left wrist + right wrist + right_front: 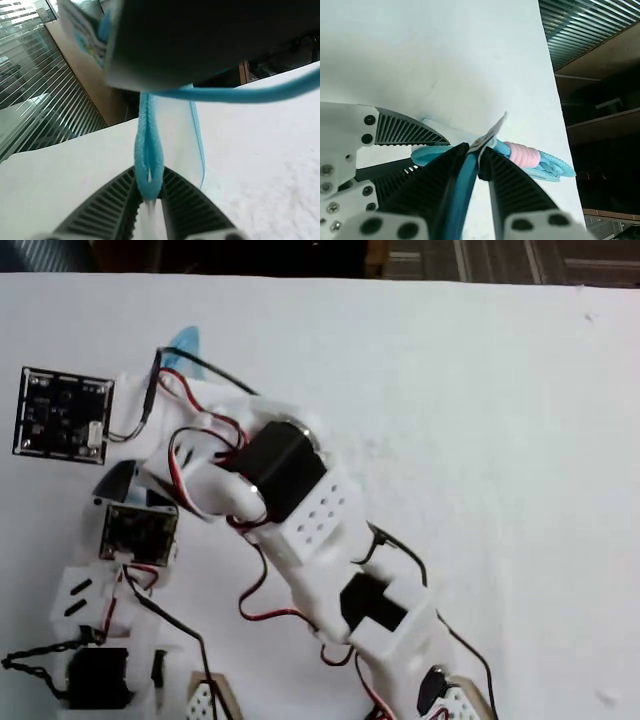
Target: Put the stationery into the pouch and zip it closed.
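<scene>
Blue pouch [185, 340] is at the far left of the white table [480, 390], mostly hidden under both arms, with only a blue tip poking out on the far side. Left gripper [149, 200] jaws are clamped on a fold of the pouch's blue edge. Right gripper [475, 152] jaws are almost together, pinching the pouch edge by a small white tag [492, 131]; a pink item [522, 154] sits against the pouch just past the tips, can't tell if inside.

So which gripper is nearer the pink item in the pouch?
Right. The right gripper pinches the pouch edge just beside the pink item; the left gripper holds the pouch's far end, beyond the right one.
</scene>
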